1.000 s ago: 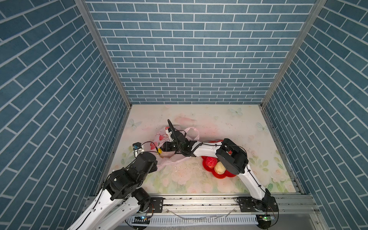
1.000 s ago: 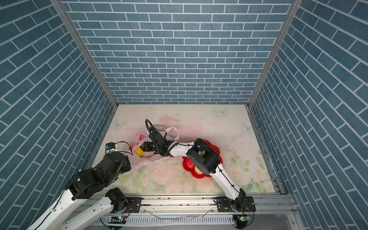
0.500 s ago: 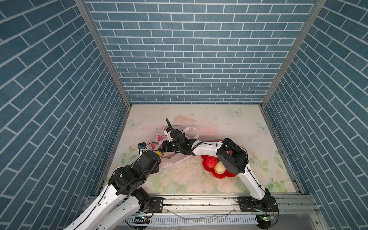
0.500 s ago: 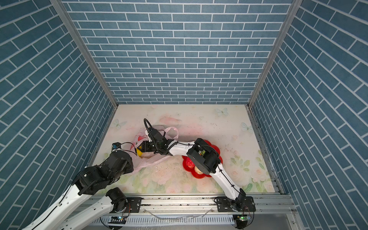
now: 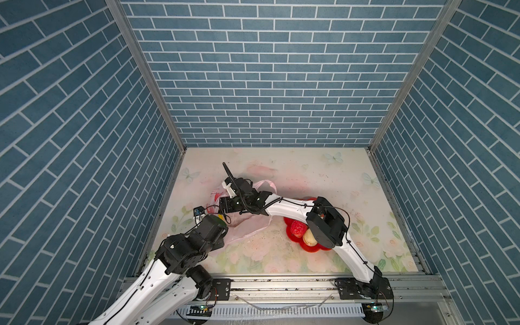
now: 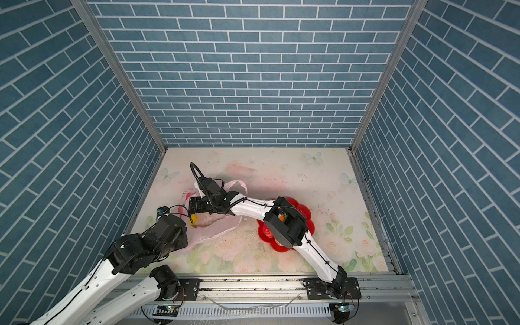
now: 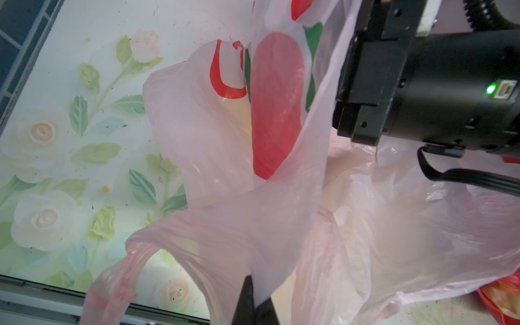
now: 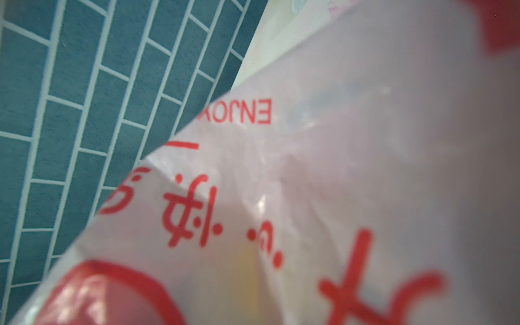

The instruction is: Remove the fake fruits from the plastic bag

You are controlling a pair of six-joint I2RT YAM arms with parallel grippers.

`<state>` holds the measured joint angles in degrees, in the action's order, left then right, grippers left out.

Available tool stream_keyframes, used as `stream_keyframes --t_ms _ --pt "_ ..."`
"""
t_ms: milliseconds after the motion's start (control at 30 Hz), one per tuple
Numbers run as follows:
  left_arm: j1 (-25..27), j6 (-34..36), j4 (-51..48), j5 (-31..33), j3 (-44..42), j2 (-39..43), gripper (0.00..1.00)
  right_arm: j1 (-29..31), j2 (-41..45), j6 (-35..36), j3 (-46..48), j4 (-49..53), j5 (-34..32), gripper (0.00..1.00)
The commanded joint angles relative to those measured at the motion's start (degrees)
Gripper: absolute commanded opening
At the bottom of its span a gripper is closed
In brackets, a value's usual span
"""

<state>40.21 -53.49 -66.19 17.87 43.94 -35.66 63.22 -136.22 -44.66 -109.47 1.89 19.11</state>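
Fruit removal is under way.
The plastic bag (image 5: 247, 227), near the table's (image 5: 309, 174) left edge, is pinched in the closed left gripper (image 7: 254, 306). The spread of the right gripper (image 5: 223, 206) cannot be told. The yellow fruit (image 6: 193, 221) must be grasped next.

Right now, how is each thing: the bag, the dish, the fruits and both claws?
Bag: crumpled, one edge pinched up.
Left claw: shut on the bag.
Right claw: at the bag's mouth; spread cannot be told.
Dish: upright, holding fruit.
Red fruit: out, in the dish.
Cream fruit: out, in the dish.
Yellow fruit: in the bag.
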Motion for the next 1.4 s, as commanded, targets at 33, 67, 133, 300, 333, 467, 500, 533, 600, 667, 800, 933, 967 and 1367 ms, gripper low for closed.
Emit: stream_keyframes --t_ms 33,67,133,300,333,467,500,533,600,667,800,933,967,1367 --pt "0.2 -1.9 -0.3 -0.1 -1.9 1.7 0.0 0.8 -3.3 2.0 -4.0 5.9 0.0 0.81" --pt "0.1 -2.0 0.3 0.0 -2.3 2.2 0.0 0.8 -3.6 2.0 -4.5 6.2 0.5 0.8" --pt "0.1 -2.4 1.3 0.6 -3.2 3.3 0.0 0.9 -3.8 1.9 -5.1 6.5 1.2 0.8" --pt "0.1 -1.8 4.2 2.6 -5.3 6.0 0.0 1.3 -4.4 1.9 -6.4 8.0 2.5 0.77" --pt "0.1 -1.6 4.6 2.8 -5.3 6.2 0.0 1.4 -4.6 1.9 -6.5 8.2 2.6 0.78" --pt "0.1 -0.9 6.5 2.4 -6.2 6.0 0.0 1.6 -5.2 1.7 -7.2 8.4 3.1 0.77" --pt "0.1 -0.8 7.0 2.1 -6.6 6.0 0.0 1.7 -5.3 1.6 -7.5 8.5 3.3 0.77" --pt "0.1 -0.8 7.3 1.9 -6.8 6.0 0.0 1.6 -5.3 1.6 -7.6 8.6 3.4 0.77" --pt "0.1 -0.8 8.0 1.7 -7.5 6.0 0.0 1.8 -5.4 1.7 -8.2 8.7 3.7 0.78" --pt "0.2 -0.7 8.4 1.9 -7.8 6.1 0.0 2.1 -5.9 1.7 -9.1 8.9 3.9 0.78" --pt "0.1 -0.5 9.7 1.8 -8.3 6.6 0.0 2.1 -8.3 1.1 -12.1 10.0 4.9 0.79" --pt "0.1 -0.3 11.0 1.3 -9.0 6.7 0.0 2.3 -11.1 0.4 -15.8 12.4 4.4 0.77" --pt "0.1 -0.3 11.3 1.1 -9.3 6.7 0.0 2.3 -11.8 0.4 -16.7 13.5 4.0 0.75" --pt "0.1 -0.6 11.3 1.2 -10.3 8.2 0.0 2.3 -13.2 -1.0 -16.7 15.5 -0.7 0.3"
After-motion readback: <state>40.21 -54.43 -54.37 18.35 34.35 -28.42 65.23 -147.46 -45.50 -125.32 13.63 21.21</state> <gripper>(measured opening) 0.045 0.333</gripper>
